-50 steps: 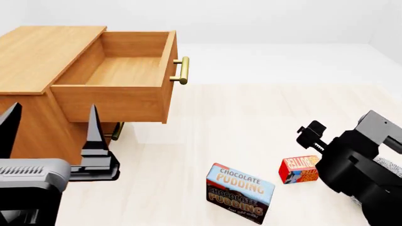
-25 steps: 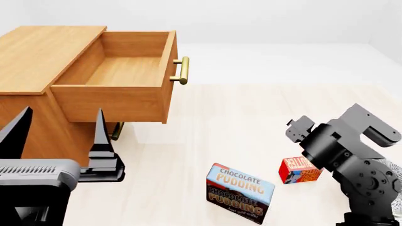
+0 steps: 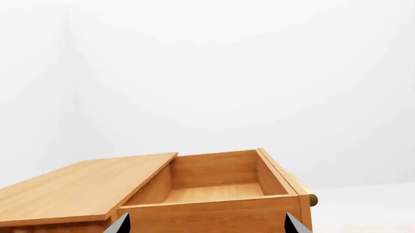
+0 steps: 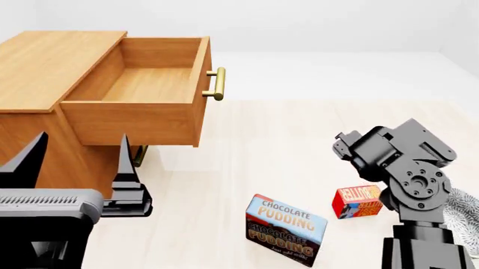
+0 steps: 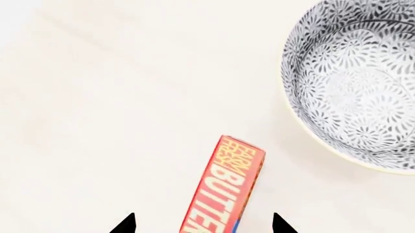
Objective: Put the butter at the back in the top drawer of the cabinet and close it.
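Observation:
The butter [image 4: 358,202] is a small red-and-orange box standing on the pale floor at the right. In the right wrist view the butter [image 5: 224,187] lies between the tips of my right gripper [image 5: 202,224], which is open and apart from the box on both sides. My right arm [image 4: 396,162] hangs over it and hides the fingers in the head view. The cabinet [image 4: 45,67] stands at the left with its top drawer [image 4: 142,84] pulled out and empty. My left gripper [image 4: 81,140] is open near the cabinet's front, facing the top drawer [image 3: 214,184].
A blue-and-brown chocolate pudding box [image 4: 286,228] stands left of the butter. A patterned black-and-white bowl [image 5: 356,87] sits close beside the butter, its rim [image 4: 465,204] just showing behind my right arm. The brass handle [image 4: 215,84] sticks out from the drawer front.
My right arm has swung up and leftward from the lower right until it stands over the butter. The left gripper has shifted slightly to the right. The boxes and drawer have not moved.

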`<state>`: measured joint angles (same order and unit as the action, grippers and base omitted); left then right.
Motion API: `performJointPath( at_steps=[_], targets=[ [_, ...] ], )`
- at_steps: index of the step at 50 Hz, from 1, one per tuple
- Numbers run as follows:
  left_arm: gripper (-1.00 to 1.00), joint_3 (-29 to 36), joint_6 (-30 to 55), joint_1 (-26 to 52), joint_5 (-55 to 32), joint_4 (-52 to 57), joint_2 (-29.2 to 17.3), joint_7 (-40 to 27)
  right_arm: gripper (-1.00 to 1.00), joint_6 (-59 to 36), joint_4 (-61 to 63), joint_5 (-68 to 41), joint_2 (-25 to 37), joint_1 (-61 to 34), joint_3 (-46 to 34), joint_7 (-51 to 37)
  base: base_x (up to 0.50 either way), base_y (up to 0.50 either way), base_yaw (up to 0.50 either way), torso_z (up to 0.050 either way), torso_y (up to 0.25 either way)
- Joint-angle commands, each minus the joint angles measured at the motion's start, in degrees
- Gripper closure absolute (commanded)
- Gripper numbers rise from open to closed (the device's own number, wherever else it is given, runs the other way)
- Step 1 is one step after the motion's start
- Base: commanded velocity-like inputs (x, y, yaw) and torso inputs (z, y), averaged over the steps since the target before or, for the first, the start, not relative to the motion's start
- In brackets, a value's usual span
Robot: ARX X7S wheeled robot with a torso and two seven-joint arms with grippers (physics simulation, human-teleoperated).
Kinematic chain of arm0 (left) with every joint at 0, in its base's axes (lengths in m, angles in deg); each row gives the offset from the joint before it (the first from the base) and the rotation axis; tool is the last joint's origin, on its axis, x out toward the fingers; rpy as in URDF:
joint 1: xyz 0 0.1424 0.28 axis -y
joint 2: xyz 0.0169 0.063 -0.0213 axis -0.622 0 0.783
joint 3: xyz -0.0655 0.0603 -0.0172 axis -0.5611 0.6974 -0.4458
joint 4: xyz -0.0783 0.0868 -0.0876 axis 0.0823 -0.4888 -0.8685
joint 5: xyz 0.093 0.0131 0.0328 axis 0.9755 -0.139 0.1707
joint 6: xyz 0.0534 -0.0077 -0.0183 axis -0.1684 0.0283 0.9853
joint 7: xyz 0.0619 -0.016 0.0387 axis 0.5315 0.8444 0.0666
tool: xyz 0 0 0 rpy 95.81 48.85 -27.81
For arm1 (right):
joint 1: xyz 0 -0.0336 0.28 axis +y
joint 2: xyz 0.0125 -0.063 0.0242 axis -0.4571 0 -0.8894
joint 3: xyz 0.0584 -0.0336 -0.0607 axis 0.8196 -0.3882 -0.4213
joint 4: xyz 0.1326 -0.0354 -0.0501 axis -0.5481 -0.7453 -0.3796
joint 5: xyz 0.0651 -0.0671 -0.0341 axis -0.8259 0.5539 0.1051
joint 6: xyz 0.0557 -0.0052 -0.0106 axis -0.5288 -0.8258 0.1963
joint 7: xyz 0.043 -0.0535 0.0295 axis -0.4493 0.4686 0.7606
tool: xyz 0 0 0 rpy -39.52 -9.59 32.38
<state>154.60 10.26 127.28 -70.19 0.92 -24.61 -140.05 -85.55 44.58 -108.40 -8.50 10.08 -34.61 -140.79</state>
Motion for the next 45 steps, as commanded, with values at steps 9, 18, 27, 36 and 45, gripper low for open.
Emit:
performJointPath(
  at_steps=[9, 18, 27, 36, 45],
  targets=[
    [-1.00, 0.0, -3.3, -2.7, 1.0, -2.7, -0.3, 1.1, -1.00, 3.1, -8.4, 3.7, -1.3, -4.9, -1.3, 1.5, 0.00, 0.00, 0.00, 0.000, 0.000],
    [-1.00, -0.2, -4.1, -3.3, 1.0, -3.5, -0.7, 1.6, -1.00, 6.9, -19.0, 7.9, -2.0, -9.3, -3.6, 7.4, 0.00, 0.00, 0.00, 0.000, 0.000],
    [-1.00, -0.6, -4.9, -3.8, 0.4, -5.2, -0.1, 2.4, -1.00, 11.8, -34.0, 10.7, -3.1, -14.9, -4.5, 14.6, 0.00, 0.00, 0.00, 0.000, 0.000],
    [-1.00, -0.8, -5.8, -4.3, -0.3, -6.8, 0.2, 3.3, -1.00, 16.7, -47.9, 13.3, -3.8, -19.9, -5.4, 20.1, 0.00, 0.00, 0.00, 0.000, 0.000],
    [-1.00, -1.0, -6.5, -4.9, -0.5, -7.4, 0.2, 3.8, -1.00, 17.7, -49.9, 15.3, -3.5, -20.1, -5.2, 20.1, 0.00, 0.00, 0.00, 0.000, 0.000]
  ],
)
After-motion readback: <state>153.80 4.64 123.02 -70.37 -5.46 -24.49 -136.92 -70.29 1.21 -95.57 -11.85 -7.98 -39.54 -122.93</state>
